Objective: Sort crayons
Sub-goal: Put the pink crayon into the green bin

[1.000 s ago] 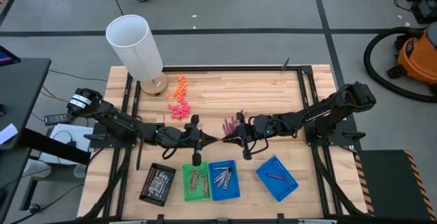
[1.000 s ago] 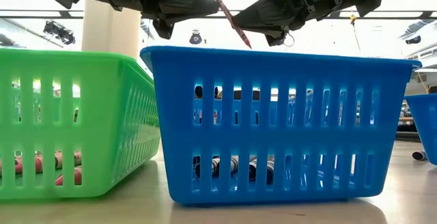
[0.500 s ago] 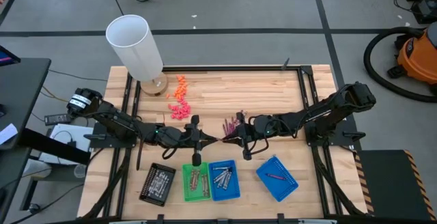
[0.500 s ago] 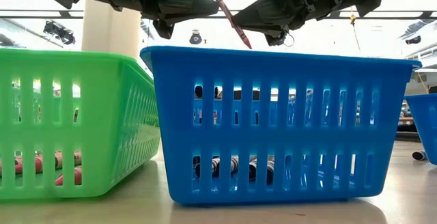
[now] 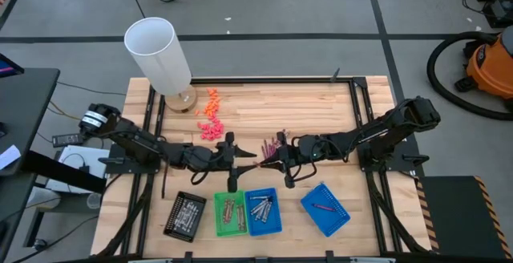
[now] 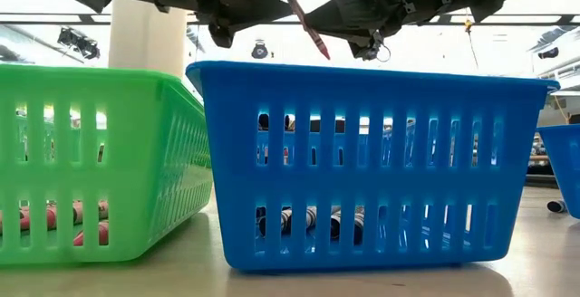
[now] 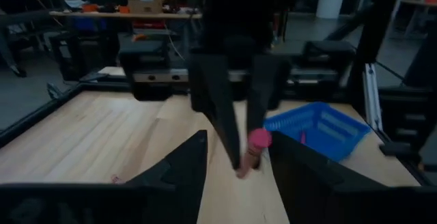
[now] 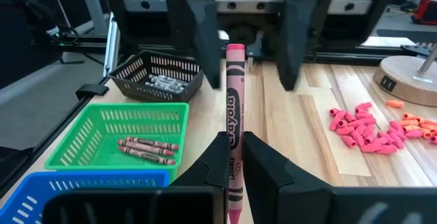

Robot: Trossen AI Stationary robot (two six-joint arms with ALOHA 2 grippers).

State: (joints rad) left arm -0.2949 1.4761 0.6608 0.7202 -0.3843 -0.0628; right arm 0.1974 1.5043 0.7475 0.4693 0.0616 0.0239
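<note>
**Magenta crayon pinched mid-table, left jaws spread around it**

Going near to far. Along the front edge of the table sit four trays in a row: black tray with silvery crayons, green tray with red-brown ones, blue tray with grey ones, and a second blue tray turned at an angle with one dark crayon in it. The first three are packed side by side, so there's barely any room between them; the angled one sits a little apart.

Just behind the trays the two grippers meet nose to nose over the middle of the table. The right gripper is clenched on a magenta crayon, gripping it low down. Its long axis runs steeply across the fingertips, upper end leaning towards the left arm, and in the low view it hangs tilted above the blue tray's rim. The left gripper has its fingers spread, one on each side of the crayon's far end, not touching it as far as I can tell.

Just behind the right gripper lies a small pile of magenta crayons. Further back left are pink and orange chunky bits, then a white lamp at the back corner. The back right half of the wood is open.
</note>
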